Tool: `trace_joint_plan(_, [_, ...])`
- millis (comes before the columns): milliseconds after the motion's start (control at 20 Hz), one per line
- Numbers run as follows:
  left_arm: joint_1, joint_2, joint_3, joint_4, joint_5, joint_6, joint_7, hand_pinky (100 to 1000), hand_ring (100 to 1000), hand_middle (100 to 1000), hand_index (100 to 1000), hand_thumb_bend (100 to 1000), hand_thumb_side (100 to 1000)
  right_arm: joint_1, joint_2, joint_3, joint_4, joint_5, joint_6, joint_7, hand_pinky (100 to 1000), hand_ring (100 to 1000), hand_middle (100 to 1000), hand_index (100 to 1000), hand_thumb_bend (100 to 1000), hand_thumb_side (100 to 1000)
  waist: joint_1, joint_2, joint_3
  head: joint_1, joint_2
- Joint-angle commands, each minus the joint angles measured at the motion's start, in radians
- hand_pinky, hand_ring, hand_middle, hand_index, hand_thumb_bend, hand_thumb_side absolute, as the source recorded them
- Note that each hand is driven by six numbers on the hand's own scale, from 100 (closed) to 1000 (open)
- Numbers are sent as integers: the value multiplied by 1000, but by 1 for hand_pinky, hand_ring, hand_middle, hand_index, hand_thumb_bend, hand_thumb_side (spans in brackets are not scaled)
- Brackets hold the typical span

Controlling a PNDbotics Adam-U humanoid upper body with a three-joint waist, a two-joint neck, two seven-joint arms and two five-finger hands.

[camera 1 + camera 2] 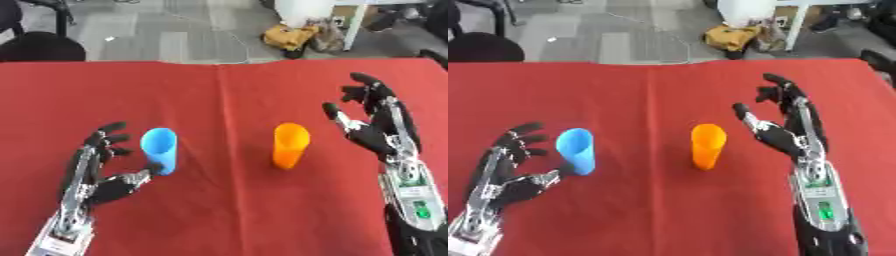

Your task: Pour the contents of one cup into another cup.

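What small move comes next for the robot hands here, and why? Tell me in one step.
Probably close the left robot hand round the blue cup: its thumb already sits by the cup's base with its fingers open beside it. The right robot hand is open too, but apart from the orange cup. Both cups stand upright on the red table, unheld.
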Motion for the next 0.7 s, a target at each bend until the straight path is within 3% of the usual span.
trace_joint_plan(50, [-47,-11,-10,52,-12,32,16,657,756,777,821,769,125,-12,-16,2,-8,-7,-3,3,896,796,490,835,545,276,-2,-14,-2,0,-15])
trace_joint_plan(700, [-143,-34,-18,158,22,68,-21,644,725,750,818,772,154,-13,-11,4,-5,-10,-6,7,896,796,489,836,545,276,-6,-11,-11,4,-21])
